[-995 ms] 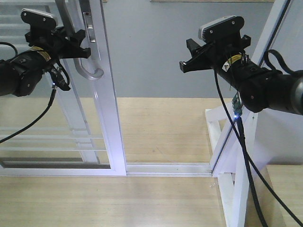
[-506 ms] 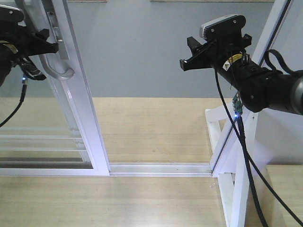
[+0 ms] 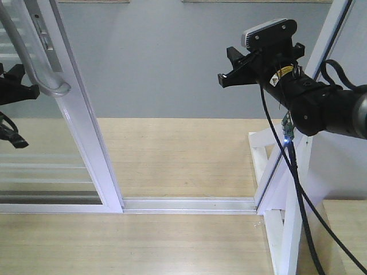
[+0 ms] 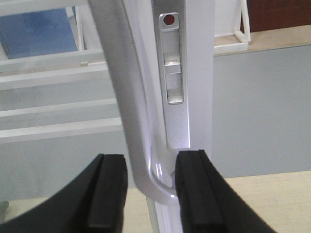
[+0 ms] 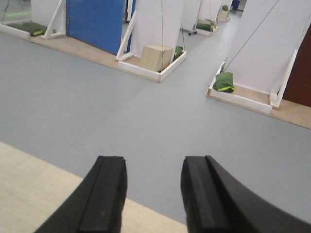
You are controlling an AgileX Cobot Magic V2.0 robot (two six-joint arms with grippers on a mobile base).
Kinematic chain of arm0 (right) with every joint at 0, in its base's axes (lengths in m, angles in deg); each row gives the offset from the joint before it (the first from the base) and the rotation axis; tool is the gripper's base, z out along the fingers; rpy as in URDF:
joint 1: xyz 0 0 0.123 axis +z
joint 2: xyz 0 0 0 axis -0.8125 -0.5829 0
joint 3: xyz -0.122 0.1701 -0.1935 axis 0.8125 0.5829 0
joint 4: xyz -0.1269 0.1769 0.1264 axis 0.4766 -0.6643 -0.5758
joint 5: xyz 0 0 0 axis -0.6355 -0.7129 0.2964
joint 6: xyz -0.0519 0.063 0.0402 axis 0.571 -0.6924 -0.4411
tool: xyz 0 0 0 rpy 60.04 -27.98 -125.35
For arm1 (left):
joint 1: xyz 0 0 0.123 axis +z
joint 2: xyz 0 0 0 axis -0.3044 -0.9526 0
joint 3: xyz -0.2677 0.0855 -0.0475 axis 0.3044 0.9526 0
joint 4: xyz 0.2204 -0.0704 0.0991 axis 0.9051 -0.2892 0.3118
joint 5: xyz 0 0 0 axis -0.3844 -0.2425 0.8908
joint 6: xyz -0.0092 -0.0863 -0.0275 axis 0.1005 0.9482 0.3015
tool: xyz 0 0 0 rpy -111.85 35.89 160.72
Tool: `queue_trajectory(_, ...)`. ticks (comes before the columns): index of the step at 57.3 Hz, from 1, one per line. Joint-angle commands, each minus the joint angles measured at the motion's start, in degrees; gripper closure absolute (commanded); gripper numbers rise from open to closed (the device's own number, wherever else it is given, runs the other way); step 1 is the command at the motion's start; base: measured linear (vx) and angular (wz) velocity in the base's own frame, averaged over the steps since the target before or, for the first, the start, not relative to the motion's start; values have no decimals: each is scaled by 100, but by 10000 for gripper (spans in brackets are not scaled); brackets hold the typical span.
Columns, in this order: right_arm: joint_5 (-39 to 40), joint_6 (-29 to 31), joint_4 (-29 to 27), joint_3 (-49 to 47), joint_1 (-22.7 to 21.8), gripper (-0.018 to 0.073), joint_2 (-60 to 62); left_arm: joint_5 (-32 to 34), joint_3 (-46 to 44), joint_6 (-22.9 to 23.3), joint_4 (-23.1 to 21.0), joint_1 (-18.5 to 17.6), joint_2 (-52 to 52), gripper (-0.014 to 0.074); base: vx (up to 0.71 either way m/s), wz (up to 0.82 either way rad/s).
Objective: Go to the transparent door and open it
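The transparent door (image 3: 86, 143), clear glass with thin white bars in a white frame, stands at the left of the front view with an open gap to its right. Its grey bar handle (image 3: 26, 51) curves in at the bottom. My left gripper (image 3: 23, 86) is at the left edge by that curved end. In the left wrist view the handle (image 4: 126, 97) is beyond the fingertips of my left gripper (image 4: 151, 170). The jaws are apart, with the right finger clear of the handle's curve and a gap on the left. My right gripper (image 3: 229, 69) hangs open and empty in the doorway; it also shows in the right wrist view (image 5: 153, 165).
A white floor track (image 3: 189, 203) runs across the opening. A slanted white frame post with braces (image 3: 281, 189) stands right, under my right arm. Beyond lies grey floor with a cardboard box (image 5: 156, 57), a green bag (image 5: 224, 81) and a blue panel (image 5: 97, 22).
The door and its handle have slid left, widening the opening. My left gripper went left with the handle and is now mostly out of the front view. The right arm has not moved.
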Motion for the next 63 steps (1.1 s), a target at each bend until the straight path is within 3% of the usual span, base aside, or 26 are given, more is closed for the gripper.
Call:
queue_trajectory(1,-112,31,-15,-142,-24,207,455,649,123,-16,-203,-6,467,219,0,0)
queue_trajectory(10,-735,340,-15,-142,-24,225,839,830,489,-21,-223,-11,870,221,0,0)
queue_trajectory(24,-1431,345,-193,-125,-24,248,1380,772,1009,-11,-217,-11,1574,225,0,0)
queue_trajectory(39,-887,345,-261,1155,-24,248,2319,-8,1392,252,-163,-11,2409,322,0,0)
queue_trajectory(43,-892,332,-365,1475,-24,248,2635,-166,1513,372,40,-11,2632,346,0,0)
queue_trajectory(48,-892,332,-483,1952,-24,248,3158,-178,1730,500,690,-11,2939,363,0,0)
queue_trajectory(52,-943,338,-488,2314,-24,248,3599,-173,1881,863,944,-18,3204,363,0,0)
queue_trajectory(58,-1005,318,-488,2866,-24,251,4286,-298,2184,1770,1341,-18,3633,363,0,0)
queue_trajectory(63,-1127,303,-493,3240,-24,278,4944,-320,2445,2296,1944,-18,4017,363,0,0)
